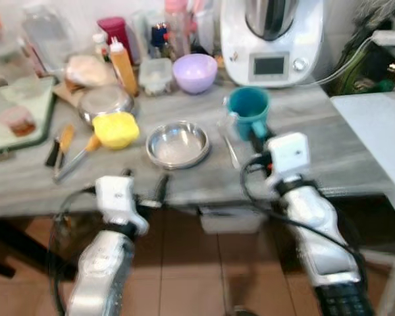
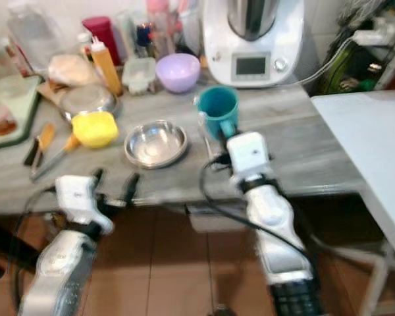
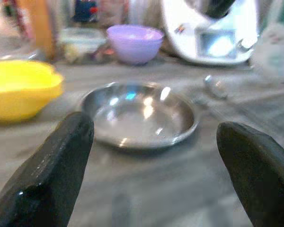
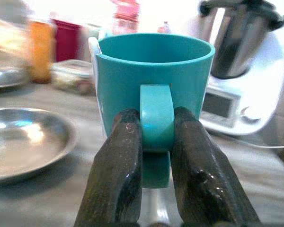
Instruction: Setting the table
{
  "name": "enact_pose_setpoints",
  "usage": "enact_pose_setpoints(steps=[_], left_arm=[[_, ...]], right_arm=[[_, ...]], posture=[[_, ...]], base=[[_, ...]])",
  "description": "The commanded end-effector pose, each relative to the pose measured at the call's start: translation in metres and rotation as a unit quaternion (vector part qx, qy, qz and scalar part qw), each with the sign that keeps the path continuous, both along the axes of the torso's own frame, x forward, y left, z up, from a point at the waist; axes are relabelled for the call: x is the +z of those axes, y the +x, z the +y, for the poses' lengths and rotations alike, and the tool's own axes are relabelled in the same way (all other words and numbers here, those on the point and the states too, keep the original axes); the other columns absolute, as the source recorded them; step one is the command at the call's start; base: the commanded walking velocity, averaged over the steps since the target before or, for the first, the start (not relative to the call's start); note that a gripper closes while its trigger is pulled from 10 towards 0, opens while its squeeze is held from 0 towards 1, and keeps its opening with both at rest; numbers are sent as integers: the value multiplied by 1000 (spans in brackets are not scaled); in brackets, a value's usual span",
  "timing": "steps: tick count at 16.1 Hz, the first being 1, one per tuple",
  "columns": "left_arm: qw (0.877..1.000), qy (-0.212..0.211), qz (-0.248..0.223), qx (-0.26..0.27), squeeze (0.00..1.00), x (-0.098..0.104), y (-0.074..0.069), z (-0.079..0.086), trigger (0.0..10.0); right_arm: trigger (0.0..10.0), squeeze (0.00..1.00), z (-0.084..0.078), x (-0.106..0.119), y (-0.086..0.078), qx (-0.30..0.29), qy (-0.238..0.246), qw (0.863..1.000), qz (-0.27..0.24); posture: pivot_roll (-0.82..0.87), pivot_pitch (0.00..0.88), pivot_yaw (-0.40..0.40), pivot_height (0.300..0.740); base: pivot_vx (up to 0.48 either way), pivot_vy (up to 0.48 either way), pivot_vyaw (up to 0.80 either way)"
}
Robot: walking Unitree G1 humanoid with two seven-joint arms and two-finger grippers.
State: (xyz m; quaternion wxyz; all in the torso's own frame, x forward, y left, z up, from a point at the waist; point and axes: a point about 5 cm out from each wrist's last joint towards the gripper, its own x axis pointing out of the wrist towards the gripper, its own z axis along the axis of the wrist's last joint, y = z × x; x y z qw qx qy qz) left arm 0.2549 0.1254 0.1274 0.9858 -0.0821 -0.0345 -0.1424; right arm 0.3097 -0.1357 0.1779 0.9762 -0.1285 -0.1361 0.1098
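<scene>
1. Because both eye views are blurred, the jars and bottles (image 1: 164,29) at the back of the grey wood-grain counter (image 1: 355,158) cannot be identified individually.
2. At the counter's left end, a green tray (image 1: 26,118) is cut off by the frame edge.
3. The teal plastic mug (image 4: 154,82) stands upright with its open rim up; it is raised off the counter.
4. The right gripper (image 4: 156,142) is clamped on the mug's handle, one black finger on each side of the loop.
5. The mug is in front of the white kitchen machine (image 1: 271,39), just beside the round steel bowl (image 1: 178,145).
6. The left gripper (image 3: 154,175) has its fingers (image 3: 52,175) spread wide apart at the counter's near edge, facing the steel bowl and touching nothing.
7. A yellow bowl (image 1: 116,129) lies left of the steel bowl; a lilac bowl (image 1: 195,72) stands behind it.
</scene>
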Motion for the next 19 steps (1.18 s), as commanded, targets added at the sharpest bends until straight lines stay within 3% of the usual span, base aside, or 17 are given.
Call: enact_pose_setpoints(steps=[1, 8, 10, 12, 19], left_arm=[[1000, 9, 0, -8, 0, 2, -3, 6, 10000], [1000, 10, 10, -13, 0, 5, -11, 8, 10000], [1000, -25, 12, -7, 0, 7, -14, 12, 10000], [1000, -19, 16, -14, 0, 6, -16, 13, 10000], [988, 25, 49, -143, 0, 0, -42, 11, 10000]], right_arm=[[10000, 0, 10, 13, -1, 16, -2, 999, -31], [10000, 0, 9, 13, -2, 17, -8, 999, -30], [10000, 0, 8, 14, -2, 16, -8, 999, -28], [10000, 0, 6, 14, -1, 15, -9, 1000, -26], [10000, 0, 9, 1, -2, 25, -2, 1000, 1]], posture=[[-159, 93, 65, 740], [-155, 99, 58, 740], [-156, 101, 58, 740], [-155, 105, 60, 740], [-135, 124, 70, 740]], base=[[341, 0, 0], [319, 0, 0], [0, 0, 0], [0, 0, 0], [0, 0, 0]])
